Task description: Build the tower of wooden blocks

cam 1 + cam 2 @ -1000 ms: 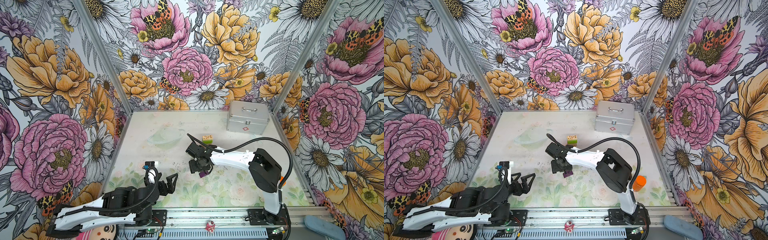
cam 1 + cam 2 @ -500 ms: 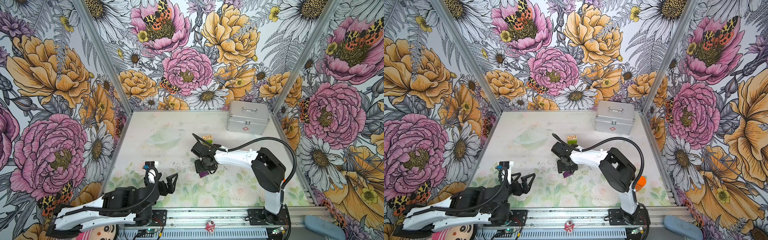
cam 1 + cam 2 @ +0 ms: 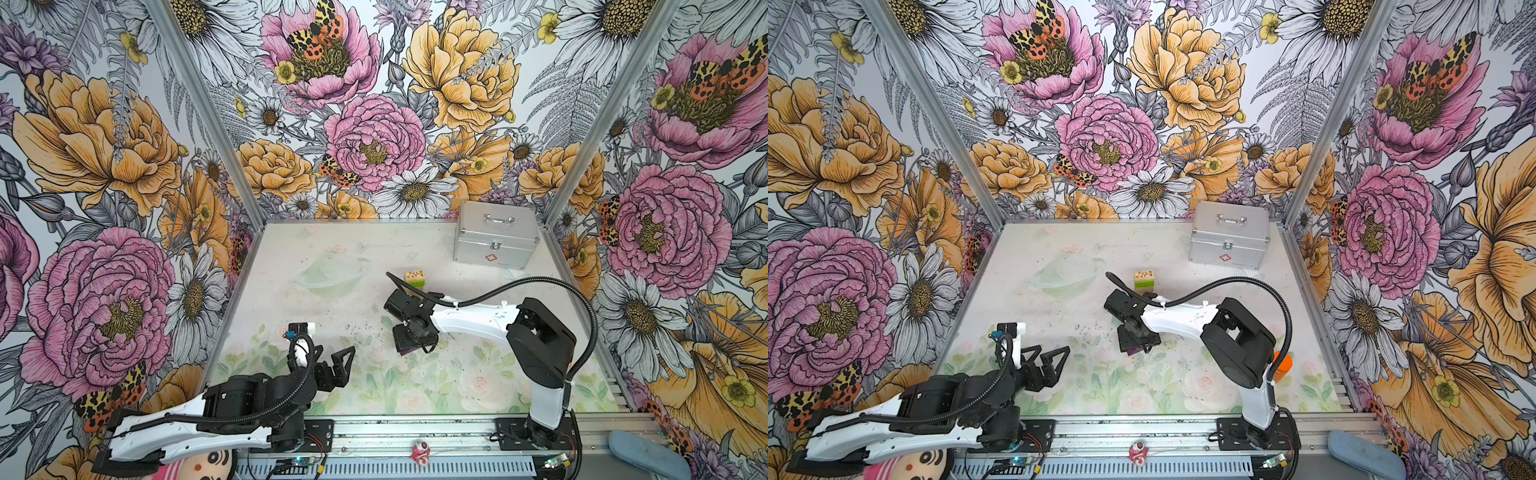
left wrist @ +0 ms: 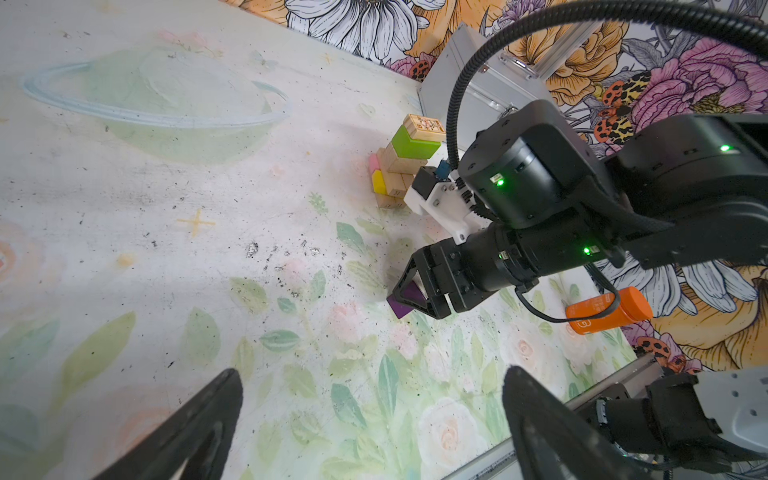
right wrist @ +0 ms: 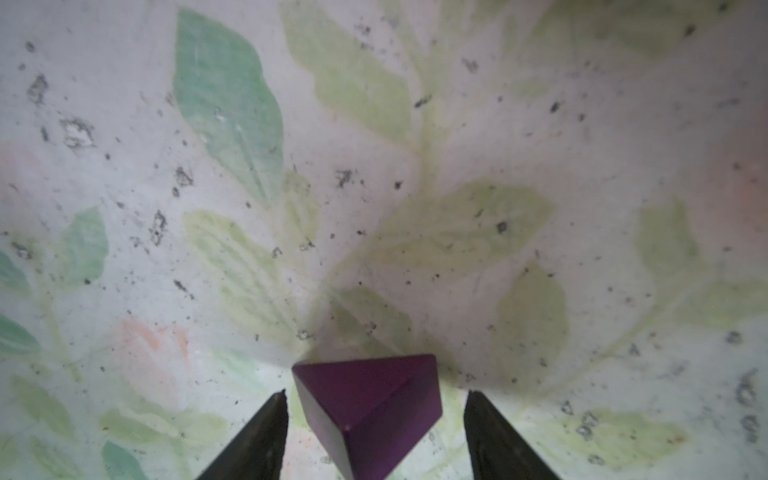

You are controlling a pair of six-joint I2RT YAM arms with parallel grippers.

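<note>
The tower (image 3: pixel 415 278) (image 3: pixel 1144 279) stands mid-table: tan blocks low, with yellow and pink ones at the side, a lime-green block above and a printed tan block on top (image 4: pixel 424 124). A dark purple pointed block (image 3: pixel 409 351) (image 3: pixel 1134 351) (image 4: pixel 400 306) (image 5: pixel 370 407) lies on the mat in front of the tower. My right gripper (image 3: pixel 411 344) (image 3: pixel 1136 344) (image 4: pixel 415 296) (image 5: pixel 376 392) is down over it and open, a finger on each side with a gap to the block. My left gripper (image 3: pixel 334 353) (image 3: pixel 1050 353) (image 4: pixel 372 374) hangs wide open and empty at the front left.
A silver metal case (image 3: pixel 494 241) (image 3: pixel 1229 241) stands at the back right corner. An orange bottle (image 3: pixel 1282 365) (image 4: pixel 602 311) lies near the right arm's base. Flowered walls close in three sides, and a metal rail (image 3: pixel 415 428) runs along the front.
The right arm has shifted a little to the right over the purple block, which still lies on the mat. The left arm has not moved.
</note>
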